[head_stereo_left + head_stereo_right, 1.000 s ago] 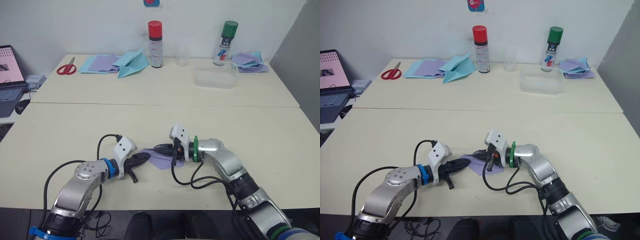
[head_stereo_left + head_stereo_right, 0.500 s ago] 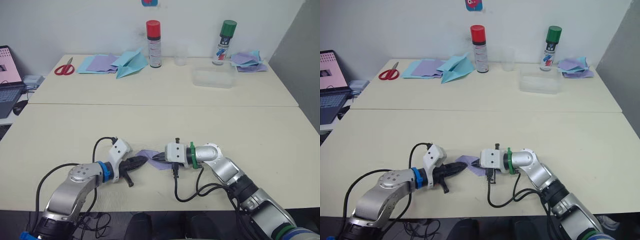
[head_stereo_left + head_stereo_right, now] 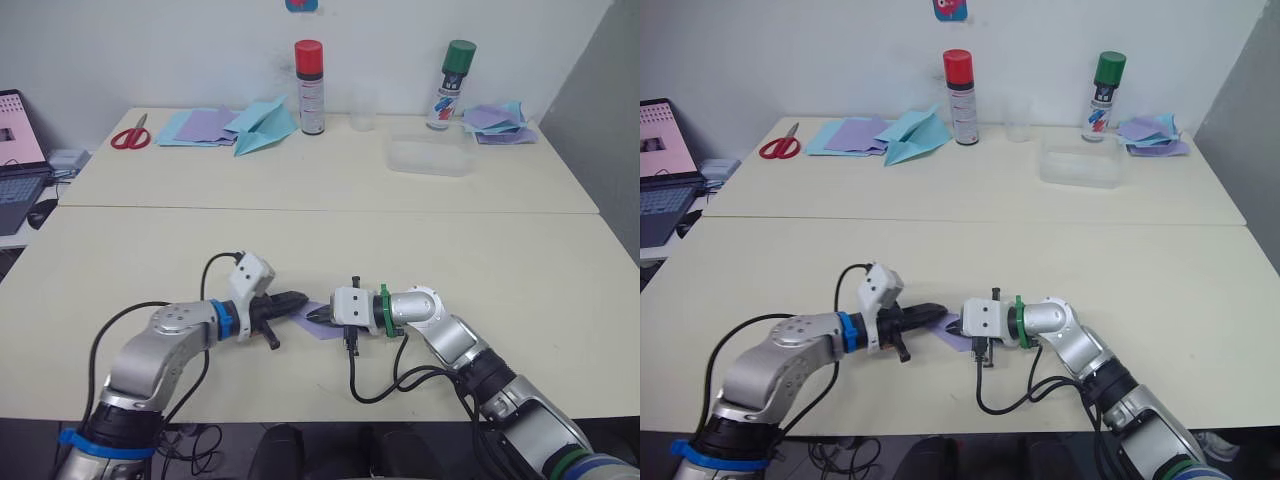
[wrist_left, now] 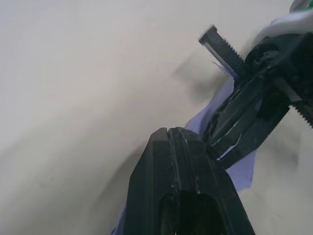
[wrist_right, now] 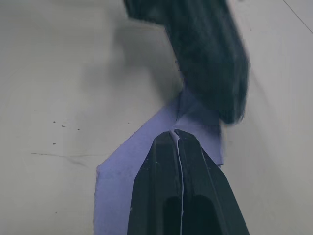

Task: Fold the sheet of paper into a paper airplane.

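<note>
Both sets of jaws are clenched tip to tip, the right set with the paper's edge pinched between them, pressing down on the sheet of paper (image 3: pixel 316 325), which lies flat on the near half of the worktop (image 3: pixel 520 260) between the two arms. The left gripper (image 3: pixel 302 298) has slid inward from about 9 o'clock of the sheet until its tips sit on the sheet's left part, almost meeting the right gripper (image 3: pixel 311 315), which has turned level over the last second and now holds the sheet from 3 o'clock. That reads as a crease being pinned and rubbed flat; I judge the fold only partly made, no dart shape yet.

The head views show how nearly the tips meet but hide most of the paper beneath them. The right wrist view shows the sheet (image 5: pixel 146 166) as an angular, folded-cornered patch. The left wrist view shows lavender edges (image 4: pixel 242 171) beside the other arm's fingers (image 4: pixel 244 117).
</note>
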`<state>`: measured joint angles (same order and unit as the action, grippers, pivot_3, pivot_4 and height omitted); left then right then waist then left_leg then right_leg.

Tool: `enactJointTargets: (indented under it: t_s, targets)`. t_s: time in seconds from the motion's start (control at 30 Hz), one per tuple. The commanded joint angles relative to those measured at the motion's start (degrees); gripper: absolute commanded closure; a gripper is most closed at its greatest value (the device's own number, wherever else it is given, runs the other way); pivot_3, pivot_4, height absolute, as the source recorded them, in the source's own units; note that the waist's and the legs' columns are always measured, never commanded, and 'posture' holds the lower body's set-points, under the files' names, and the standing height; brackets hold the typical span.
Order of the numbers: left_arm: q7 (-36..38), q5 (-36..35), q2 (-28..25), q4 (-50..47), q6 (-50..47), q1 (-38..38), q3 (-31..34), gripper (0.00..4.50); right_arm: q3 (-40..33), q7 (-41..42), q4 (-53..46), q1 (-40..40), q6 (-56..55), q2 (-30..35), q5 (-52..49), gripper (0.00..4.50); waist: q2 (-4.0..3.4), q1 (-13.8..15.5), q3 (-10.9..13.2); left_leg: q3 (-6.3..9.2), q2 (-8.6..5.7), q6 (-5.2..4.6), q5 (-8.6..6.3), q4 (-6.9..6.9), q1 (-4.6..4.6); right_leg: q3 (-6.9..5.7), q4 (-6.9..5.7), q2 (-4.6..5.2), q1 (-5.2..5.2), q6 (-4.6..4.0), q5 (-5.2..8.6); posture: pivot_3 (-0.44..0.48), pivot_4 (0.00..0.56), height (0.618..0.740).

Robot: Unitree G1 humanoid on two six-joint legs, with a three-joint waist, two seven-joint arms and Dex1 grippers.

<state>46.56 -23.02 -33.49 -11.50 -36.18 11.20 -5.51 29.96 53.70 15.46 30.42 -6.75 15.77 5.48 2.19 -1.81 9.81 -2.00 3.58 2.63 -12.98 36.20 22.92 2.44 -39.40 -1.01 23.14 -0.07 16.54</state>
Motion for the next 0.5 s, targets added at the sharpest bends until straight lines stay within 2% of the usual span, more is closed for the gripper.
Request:
enactJointTargets:
  t_s: [0.03, 0.13, 0.23, 0.27, 0.33, 0.5]
  targets:
    - [-0.3, 3.7, 0.1, 2.7, 3.6, 0.8, -2.2, 4.50, -1.3, 0.9, -0.7, -0.7, 2.1, 0.5, -0.9, 4.45, 0.00, 0.0, 0.0, 0.02, 0.01, 0.00, 0.00, 0.00, 0.00, -0.02, 0.00, 0.00, 0.00, 0.00, 0.00, 0.000, 0.150, 0.740]
    - [-0.8, 6.2, 0.7, 6.3, 6.1, 1.3, -3.5, 4.50, -2.6, 2.6, -3.4, -1.3, 5.3, 0.3, -4.1, 3.91, 0.00, 0.2, 0.0, 0.01, -0.01, 0.00, 0.00, 0.01, -0.01, -0.01, -0.01, 0.00, -0.02, 0.01, 0.00, 0.000, 0.150, 0.740]
    - [-0.6, 7.2, 1.1, 8.5, 7.6, 1.8, -3.8, 4.50, -3.8, 4.2, -6.4, -1.7, 6.7, 1.2, -5.9, 2.95, 0.00, 0.2, 0.0, 0.00, -0.02, 0.00, 0.00, 0.04, -0.01, -0.01, -0.02, 0.01, -0.04, 0.02, 0.00, 0.000, 0.150, 0.740]
    - [-0.3, 7.3, 1.1, 8.8, 7.8, 1.8, -4.0, 4.50, -4.1, 5.2, -7.7, -2.0, 7.3, 2.1, -6.6, 2.45, 0.00, 0.2, 0.0, 0.01, -0.02, 0.00, 0.00, 0.05, -0.01, -0.01, -0.02, 0.01, -0.04, 0.02, 0.00, 0.000, 0.150, 0.740]
    - [0.3, 7.3, 1.2, 8.9, 7.9, 1.7, -4.3, 4.50, -4.6, 8.0, -10.8, -2.8, 8.8, 4.7, -8.3, 1.84, 0.00, 0.2, 0.0, 0.02, -0.02, 0.00, 0.00, 0.06, -0.01, -0.03, -0.04, 0.01, -0.05, 0.05, 0.02, 0.000, 0.150, 0.740]
    - [0.4, 7.4, 1.5, 8.9, 8.3, 1.1, -4.9, 4.50, -4.3, 14.7, -16.7, -5.3, 9.4, 13.8, -9.1, 1.84, 0.00, 0.2, 0.0, 0.02, -0.03, -0.01, 0.00, 0.07, -0.02, -0.03, -0.02, 0.01, -0.07, 0.09, 0.04, 0.000, 0.150, 0.740]
